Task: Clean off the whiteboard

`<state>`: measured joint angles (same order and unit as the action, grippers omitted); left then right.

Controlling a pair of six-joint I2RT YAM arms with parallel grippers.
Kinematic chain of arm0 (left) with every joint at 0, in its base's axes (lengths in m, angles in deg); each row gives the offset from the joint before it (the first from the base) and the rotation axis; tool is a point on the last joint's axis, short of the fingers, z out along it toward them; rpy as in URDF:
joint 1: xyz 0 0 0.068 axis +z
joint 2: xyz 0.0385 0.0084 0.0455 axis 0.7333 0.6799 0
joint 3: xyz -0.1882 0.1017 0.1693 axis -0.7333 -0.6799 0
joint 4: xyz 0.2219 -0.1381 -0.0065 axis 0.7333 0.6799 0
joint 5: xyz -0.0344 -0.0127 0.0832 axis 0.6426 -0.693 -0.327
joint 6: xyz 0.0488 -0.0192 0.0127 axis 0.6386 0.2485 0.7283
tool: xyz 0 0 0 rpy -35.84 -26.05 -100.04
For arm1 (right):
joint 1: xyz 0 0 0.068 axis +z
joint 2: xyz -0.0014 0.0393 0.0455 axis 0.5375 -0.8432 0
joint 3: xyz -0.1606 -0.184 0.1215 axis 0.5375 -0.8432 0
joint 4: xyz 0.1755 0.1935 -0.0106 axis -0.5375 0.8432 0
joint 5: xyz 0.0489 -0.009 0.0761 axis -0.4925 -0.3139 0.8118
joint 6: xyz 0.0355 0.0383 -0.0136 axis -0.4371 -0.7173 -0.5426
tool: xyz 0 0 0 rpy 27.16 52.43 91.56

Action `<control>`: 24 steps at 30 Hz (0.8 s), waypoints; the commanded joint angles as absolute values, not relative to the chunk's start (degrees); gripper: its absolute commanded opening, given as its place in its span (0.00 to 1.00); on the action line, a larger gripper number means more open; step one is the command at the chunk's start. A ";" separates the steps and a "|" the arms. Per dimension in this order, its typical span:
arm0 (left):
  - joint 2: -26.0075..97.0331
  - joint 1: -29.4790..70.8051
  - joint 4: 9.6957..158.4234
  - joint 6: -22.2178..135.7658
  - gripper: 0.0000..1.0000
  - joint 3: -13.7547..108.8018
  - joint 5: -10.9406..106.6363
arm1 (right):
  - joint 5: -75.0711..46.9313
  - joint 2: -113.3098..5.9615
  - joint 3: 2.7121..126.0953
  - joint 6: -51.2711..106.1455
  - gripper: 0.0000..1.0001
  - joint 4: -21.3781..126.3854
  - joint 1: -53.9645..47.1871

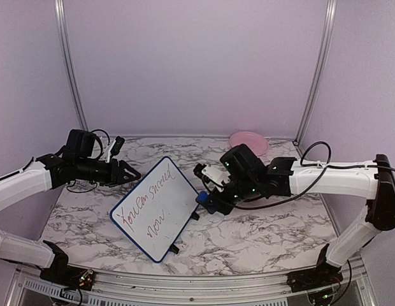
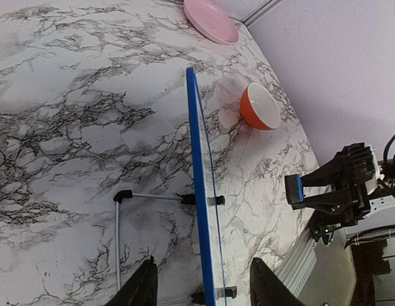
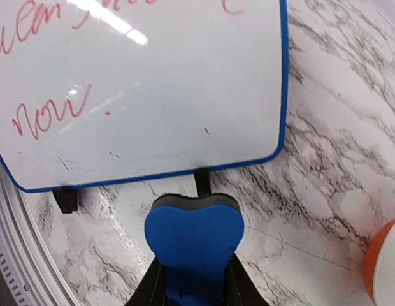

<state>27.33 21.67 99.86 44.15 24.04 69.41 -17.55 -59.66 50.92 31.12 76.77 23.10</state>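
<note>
The whiteboard (image 1: 160,210) stands tilted on small black feet mid-table, with a blue frame and red handwriting. My left gripper (image 1: 132,174) is open at the board's upper left edge. In the left wrist view its dark fingers (image 2: 141,288) stand on either side of the board's blue edge (image 2: 199,191), apart from it. My right gripper (image 1: 207,199) is shut on a blue eraser (image 1: 201,198) just off the board's right edge. In the right wrist view the eraser (image 3: 194,239) sits just below the board (image 3: 159,95), close to one black foot.
A pink plate (image 1: 248,141) lies at the back right of the marble table (image 1: 261,236). An orange bowl (image 2: 260,106) stands upright beyond the board, also at the right wrist view's edge (image 3: 387,268). The board's wire stand (image 2: 124,199) reaches out behind it.
</note>
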 commanded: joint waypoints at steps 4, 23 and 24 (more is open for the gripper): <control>25.70 21.32 100.40 44.98 0.39 21.46 73.60 | -16.46 -67.06 65.04 39.32 0.00 74.19 30.34; 23.87 20.36 97.15 43.59 0.10 17.83 74.06 | -26.74 -81.38 80.84 38.45 0.00 70.67 41.84; 23.85 20.28 97.16 43.60 0.09 17.83 74.04 | -26.88 -81.90 81.52 38.24 0.00 70.58 41.88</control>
